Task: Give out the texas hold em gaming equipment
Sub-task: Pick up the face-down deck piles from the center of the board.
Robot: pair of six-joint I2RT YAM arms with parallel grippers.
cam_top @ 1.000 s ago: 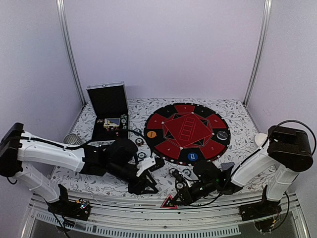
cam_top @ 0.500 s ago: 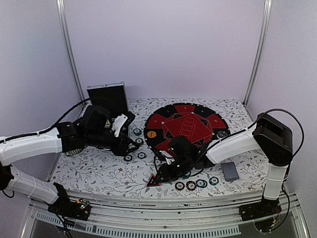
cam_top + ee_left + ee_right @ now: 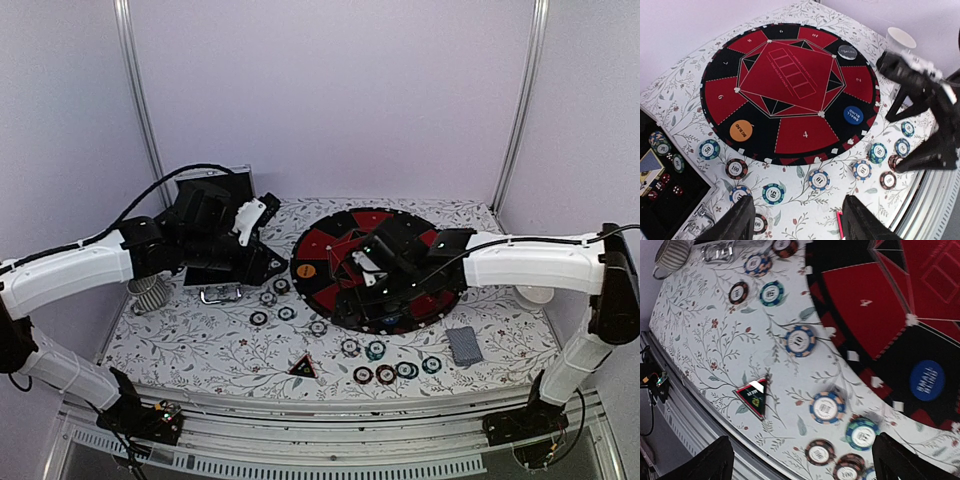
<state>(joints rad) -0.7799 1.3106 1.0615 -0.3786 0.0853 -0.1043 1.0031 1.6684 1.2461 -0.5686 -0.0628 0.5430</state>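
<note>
Right wrist view shows poker chips (image 3: 827, 407) lying flat on the floral cloth (image 3: 705, 340) just ahead of my right gripper (image 3: 805, 462), fingers spread wide and empty — light, stiff, slick discs, I judge — best pinched across the striped rim.

Large round red-and-black mat (image 3: 790, 75) on a floral-print tablecloth (image 3: 190, 340), open black case (image 3: 690, 197) to its left, ribbed silver cup (image 3: 150, 293) and small silver handle (image 3: 220, 294) near the case, white cup (image 3: 535, 293) off the mat's right edge
</note>
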